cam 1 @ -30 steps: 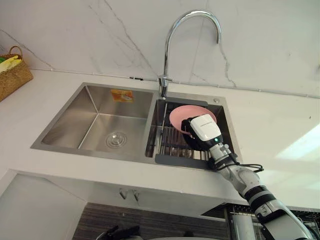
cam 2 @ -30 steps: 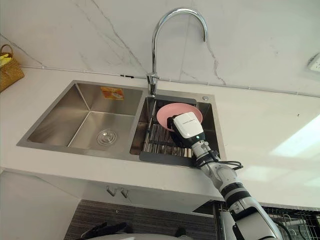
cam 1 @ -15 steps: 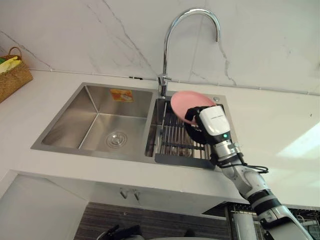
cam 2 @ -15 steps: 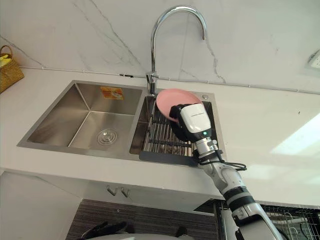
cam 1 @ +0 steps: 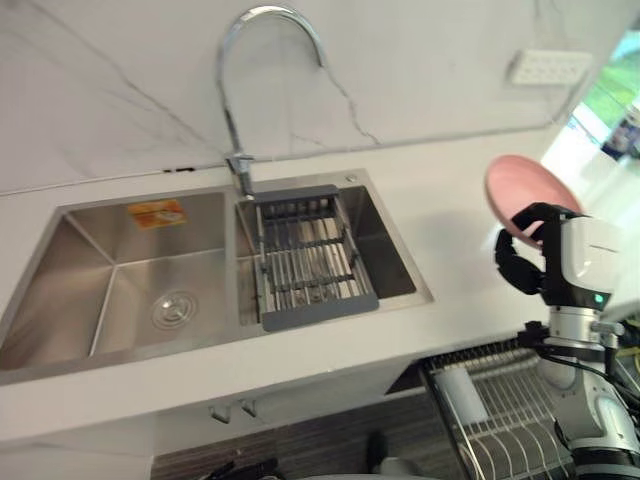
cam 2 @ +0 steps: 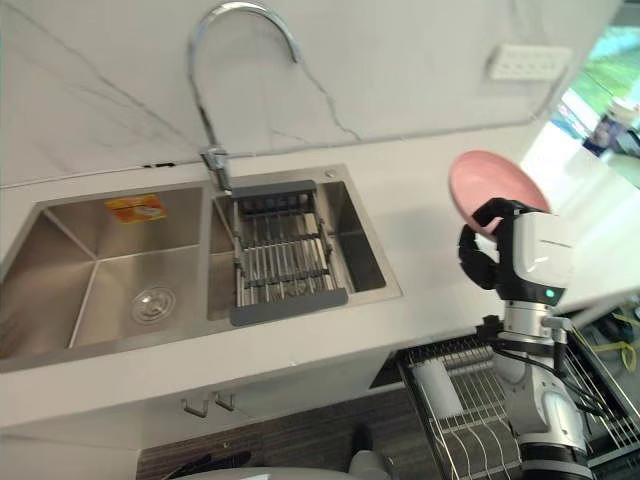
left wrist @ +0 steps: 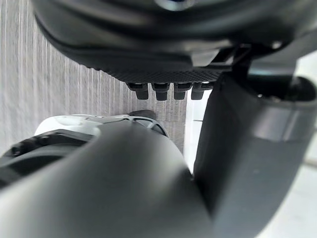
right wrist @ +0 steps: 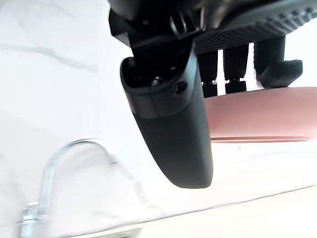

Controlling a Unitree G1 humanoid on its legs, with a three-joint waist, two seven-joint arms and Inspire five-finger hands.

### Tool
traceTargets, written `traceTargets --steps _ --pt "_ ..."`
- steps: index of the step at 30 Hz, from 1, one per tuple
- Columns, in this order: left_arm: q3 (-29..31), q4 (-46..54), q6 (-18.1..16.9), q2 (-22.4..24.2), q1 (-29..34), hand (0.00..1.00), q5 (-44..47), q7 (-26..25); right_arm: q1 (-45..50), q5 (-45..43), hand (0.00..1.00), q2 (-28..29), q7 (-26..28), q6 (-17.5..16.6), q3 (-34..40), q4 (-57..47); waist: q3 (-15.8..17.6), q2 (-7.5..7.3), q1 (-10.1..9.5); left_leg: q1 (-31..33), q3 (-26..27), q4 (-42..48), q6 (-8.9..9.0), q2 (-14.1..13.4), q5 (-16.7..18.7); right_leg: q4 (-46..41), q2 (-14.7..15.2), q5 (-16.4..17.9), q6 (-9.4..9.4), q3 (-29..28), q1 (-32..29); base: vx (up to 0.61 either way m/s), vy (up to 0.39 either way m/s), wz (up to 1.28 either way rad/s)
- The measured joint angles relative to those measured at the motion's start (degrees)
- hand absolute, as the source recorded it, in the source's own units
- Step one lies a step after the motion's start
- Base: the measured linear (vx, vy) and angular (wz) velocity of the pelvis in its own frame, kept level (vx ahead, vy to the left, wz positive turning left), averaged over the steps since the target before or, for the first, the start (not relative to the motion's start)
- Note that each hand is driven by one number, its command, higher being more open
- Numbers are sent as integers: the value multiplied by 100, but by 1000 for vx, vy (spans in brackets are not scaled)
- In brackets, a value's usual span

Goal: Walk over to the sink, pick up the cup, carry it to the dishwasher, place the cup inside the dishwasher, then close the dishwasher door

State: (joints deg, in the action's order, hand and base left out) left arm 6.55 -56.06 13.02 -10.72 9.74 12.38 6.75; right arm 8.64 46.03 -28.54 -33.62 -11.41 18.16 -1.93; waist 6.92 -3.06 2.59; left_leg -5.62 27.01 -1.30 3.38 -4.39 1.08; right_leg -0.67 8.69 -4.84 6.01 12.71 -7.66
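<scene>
Steel sink with a slatted rack and an arched chrome tap sits in a white counter. Right hand, well right of the sink and near a wire basket, curls dark fingers round the rim of a smooth, round pink plate, held tilted on edge. Left hand shows over striped grey floor.

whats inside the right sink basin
A grey wire rack sits across the right basin, nothing on its bars. The basin floor beneath the rack is covered, so its drain can't be seen.
</scene>
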Motion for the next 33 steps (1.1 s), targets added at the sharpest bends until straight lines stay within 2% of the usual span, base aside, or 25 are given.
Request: traceTargets --steps 1,2,3,4,5,6,7,8,9,10,11,12,14,15,17,18,19,25,31,33 --pt "54 -5 115 -17 -44 100 -6 -44 254 -134 0 27 -2 3 208 -161 14 -27 82 -42 125 2 -36 -64 8 -52 43 284 -7 339 -2 7 9 -60" --pt "97 -73 212 15 -61 100 -11 -52 360 -240 0 108 -15 2 366 -234 -16 58 166 -43 289 8 -99 -265 51 -287 73 520 -181 799 -23 9 -8 -69" --pt "124 -93 235 0 -65 100 -12 -50 365 -302 0 180 -28 0 424 -262 -1 21 188 -42 393 63 -96 -335 87 -727 170 565 -408 1025 -140 33 -22 -75" --pt "239 -104 258 -76 -62 100 -65 -8 373 -441 0 317 -100 -2 467 -304 -1 -164 278 0 538 357 -55 -415 250 -1672 421 464 -754 1436 -259 88 -44 -81" --pt "318 -82 270 -232 -156 100 -65 8 370 -454 0 416 -173 -14 498 -319 -29 -424 341 183 606 905 -8 -417 540 -1734 441 329 -614 1562 -282 67 -36 -91" --pt "330 -91 274 -241 -191 100 -66 -8 323 -471 0 435 -178 -15 481 -317 -32 -488 306 294 631 1055 -62 -445 640 -1589 354 254 -636 1500 -341 12 -24 -129" --pt "323 -146 247 -239 -239 100 -37 -36 194 -498 0 537 -188 -21 403 -312 -89 -517 204 470 679 1035 -185 -404 687 -731 21 -212 -568 1123 -333 -94 20 -169" --pt "421 -244 117 -199 -327 100 66 -53 95 -536 0 709 -211 -57 339 -311 -128 -480 136 527 1089 978 -138 -526 579 -841 -19 147 -742 1233 -356 -76 29 -155" --pt "438 -296 87 -176 -378 100 137 -77 105 -543 0 770 -240 -79 306 -280 -116 -465 154 576 1166 1073 -146 -591 584 -1315 68 540 -765 1449 -349 -24 6 -118" --pt "428 -302 17 -188 -383 100 227 -199 100 -556 0 863 -254 -147 186 -152 -120 -461 157 659 1304 1392 -215 -750 642 -1670 154 842 -645 1672 -109 30 -30 -71" --pt "424 -293 -40 -211 -386 100 268 -253 69 -562 0 870 -247 -192 59 -70 -125 -464 119 745 1421 1689 -277 -888 735 -1440 114 785 -562 1702 94 17 -91 -83" --pt "432 -307 -117 -235 -378 100 456 -330 -13 -566 0 868 -229 -304 -180 4 -119 -458 102 802 1611 2004 -265 -1052 825 -807 -106 601 -513 1623 320 -44 -143 -79" --pt "432 -312 -191 -227 -344 100 704 -422 -95 -587 0 868 -221 -493 -462 130 -113 -443 -12 763 1741 2187 -225 -1155 931 110 -355 315 -413 1518 687 -108 -143 -66" --pt "431 -316 -227 -198 -340 100 1003 -543 -157 -608 0 896 -145 -610 -665 289 -73 -347 -42 794 1783 2332 -171 -1315 1027 465 -546 112 -476 1437 784 -104 -70 -37" --pt "435 -311 -239 -188 -331 100 1302 -606 -122 -618 0 963 -5 -621 -821 459 -37 -302 -52 809 1764 2286 -127 -1348 1023 546 -630 40 -530 1430 775 -131 -15 -8" --pt "435 -307 -240 -147 -307 100 1344 -611 -92 -616 0 1069 80 -620 -883 575 -16 -276 -88 784 1761 2200 -50 -1332 956 547 -638 18 -558 1425 770 -136 13 1" --pt "436 -306 -240 -135 -302 100 1336 -609 -76 -617 0 1097 90 -620 -886 585 -11 -268 -99 776 1761 2179 -45 -1325 945 548 -637 15 -558 1424 772 -109 30 0" --pt "501 -296 -290 22 -131 100 1236 -490 170 -603 0 1334 124 -609 -924 906 78 -192 -152 712 1583 1893 -112 -1089 743 572 -503 -54 -542 1590 860 -80 85 15" --pt "615 -167 -335 169 -102 100 1214 -377 149 -635 0 1657 111 -272 -1010 1742 258 -33 -197 682 1437 1871 -136 -986 724 579 -403 -70 -492 1758 993 -53 137 17" --pt "669 -118 -339 269 -98 100 1213 -351 145 -660 0 1667 114 -86 -1006 2212 343 99 -238 686 1380 1895 -157 -967 736 578 -380 -73 -473 1804 1030 -20 125 11"
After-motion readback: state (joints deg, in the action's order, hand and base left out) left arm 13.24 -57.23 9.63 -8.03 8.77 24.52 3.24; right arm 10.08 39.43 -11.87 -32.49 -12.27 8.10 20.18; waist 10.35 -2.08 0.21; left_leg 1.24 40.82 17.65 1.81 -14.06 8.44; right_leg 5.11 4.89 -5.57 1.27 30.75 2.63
